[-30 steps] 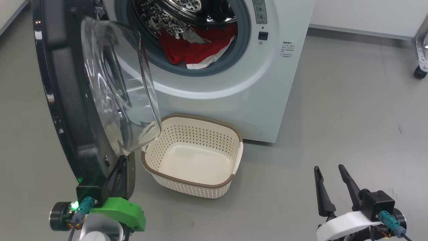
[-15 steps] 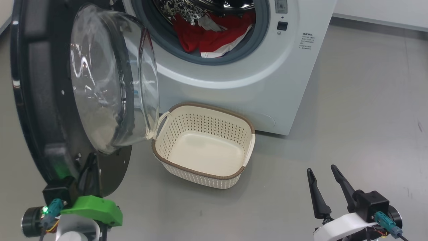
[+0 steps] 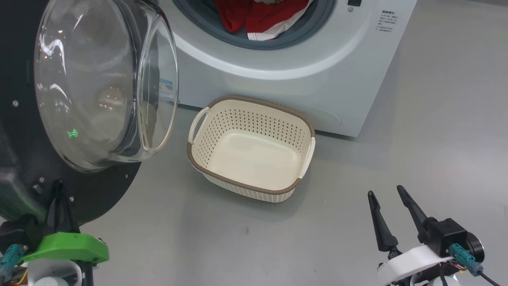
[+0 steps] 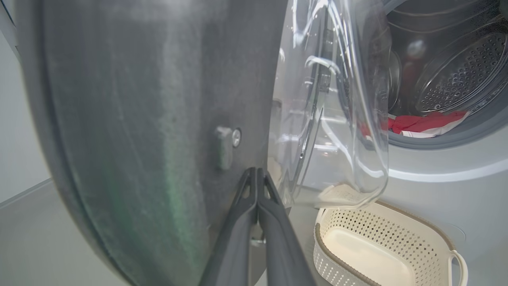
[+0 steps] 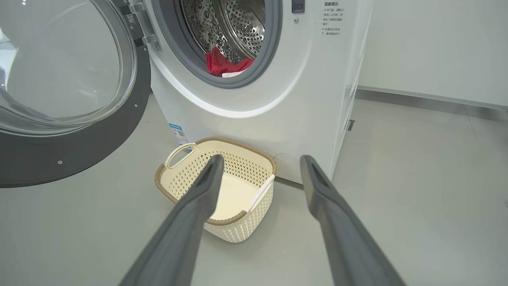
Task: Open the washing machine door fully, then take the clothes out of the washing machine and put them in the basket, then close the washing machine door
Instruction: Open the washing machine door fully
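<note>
The washing machine door (image 3: 16,131) stands swung out at the left, its black inner face and clear glass bowl (image 3: 99,87) turned towards me. My left gripper (image 3: 59,186) is shut, and its tips (image 4: 257,174) rest against the door's (image 4: 139,119) black inner face below the bowl. Red clothes (image 3: 258,16) with white stripes lie in the drum mouth of the white washing machine (image 3: 278,91). The cream basket (image 3: 242,183) sits on the floor in front of it with nothing in it. My right gripper (image 3: 385,190) hangs open over the floor, right of the basket (image 5: 238,230).
Bare grey floor (image 3: 397,139) spreads to the right of the basket and the machine. A white wall with a skirting (image 5: 428,99) runs behind on the right. A small blue label (image 5: 179,133) marks the machine's lower corner.
The door has swung further out to the left, with my shut left gripper moving along against its inner face. The head camera has shifted too. The right gripper stays open low on the right.
</note>
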